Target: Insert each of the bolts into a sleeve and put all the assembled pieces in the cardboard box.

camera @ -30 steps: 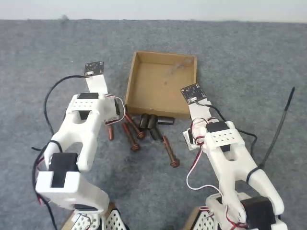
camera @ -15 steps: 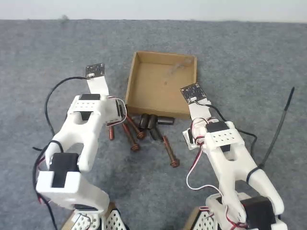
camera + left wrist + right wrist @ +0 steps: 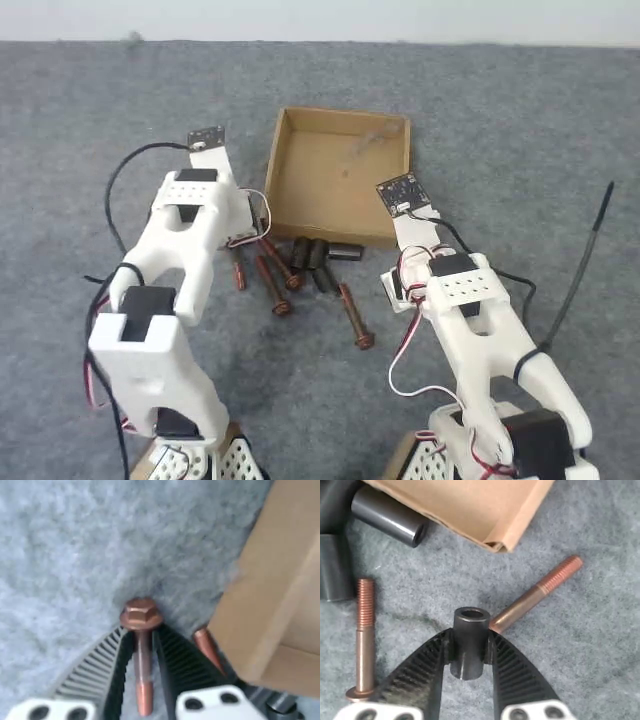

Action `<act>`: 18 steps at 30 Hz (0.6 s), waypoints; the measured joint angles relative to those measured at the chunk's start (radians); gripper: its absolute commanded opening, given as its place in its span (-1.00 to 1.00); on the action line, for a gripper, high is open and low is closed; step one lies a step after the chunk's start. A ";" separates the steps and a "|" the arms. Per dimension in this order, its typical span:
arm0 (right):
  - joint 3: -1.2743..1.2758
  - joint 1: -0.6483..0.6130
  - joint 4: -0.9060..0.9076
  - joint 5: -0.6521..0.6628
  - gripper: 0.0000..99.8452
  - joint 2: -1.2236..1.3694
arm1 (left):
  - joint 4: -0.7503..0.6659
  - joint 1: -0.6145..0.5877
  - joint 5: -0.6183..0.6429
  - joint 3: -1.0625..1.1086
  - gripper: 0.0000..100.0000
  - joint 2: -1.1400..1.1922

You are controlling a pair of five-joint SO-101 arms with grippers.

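high view: the box [image 3: 335, 175] sits on the grey carpet [image 3: 520, 120], in the middle, far from the arms' bases. brown bolts [image 3: 272, 285] and black sleeves [image 3: 312, 252] lie in a pile on the carpet, just on the near side of the box. the left arm [image 3: 190, 225] is just left of the box, over the left end of the pile. the right arm [image 3: 460, 295] is right of the pile, by the box's near right corner.

left wrist view: the left gripper [image 3: 141, 637] is almost closed and pinches one bolt [image 3: 143, 665] by its stem. the bolt's head pokes out past the finger tips, over the carpet. a second bolt tip [image 3: 207, 647] shows next to it, close to the box wall [image 3: 280, 605].

right wrist view: the right gripper [image 3: 469, 637] is almost closed and squeezes one sleeve [image 3: 470, 650], with its hole facing out. a long bolt [image 3: 535, 595] lies right behind it and seems to touch it. another long bolt [image 3: 364, 635] lies apart. one more sleeve [image 3: 387, 515] rests against the box.
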 measured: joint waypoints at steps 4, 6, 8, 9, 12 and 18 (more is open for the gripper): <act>0.000 0.000 0.000 0.000 -0.99 0.000 | 0.005 0.000 0.000 -0.002 -0.98 0.000; 0.000 0.000 0.000 0.000 -0.99 0.000 | 0.005 0.000 0.000 -0.002 -0.98 0.000; 0.000 0.000 0.000 0.000 -0.99 0.000 | 0.005 0.000 0.000 -0.002 -0.98 0.000; 0.000 0.000 0.000 0.000 -0.99 0.000 | 0.000 0.000 0.000 0.002 -0.98 -0.003; 0.000 0.000 0.000 0.000 -0.99 0.000 | -0.063 0.000 0.003 0.071 -0.98 -0.054; 0.000 0.000 -0.002 0.000 -0.99 0.000 | -0.285 -0.005 0.005 0.350 -0.98 -0.272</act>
